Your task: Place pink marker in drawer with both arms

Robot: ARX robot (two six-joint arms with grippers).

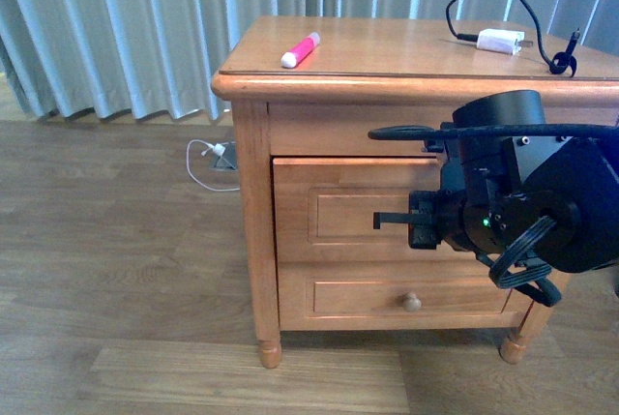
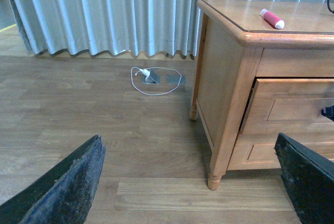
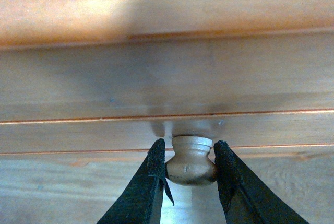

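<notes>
The pink marker (image 1: 301,49) lies on the nightstand's top near its left front corner; it also shows in the left wrist view (image 2: 272,18). The upper drawer (image 1: 353,212) stands a little way out of the nightstand, as its side edge shows in the left wrist view (image 2: 292,106). My right gripper (image 3: 189,153) is shut on the drawer knob (image 3: 190,167), one finger on each side of it. In the front view the right arm (image 1: 513,192) covers the knob. My left gripper (image 2: 188,192) is open and empty, low over the floor to the left of the nightstand, and is out of the front view.
A white charger plug (image 1: 500,41) with a black cable lies on the nightstand's top at the right. The lower drawer (image 1: 412,302) is closed. A white cable (image 2: 151,75) lies on the wooden floor by a floor socket. Curtains hang behind.
</notes>
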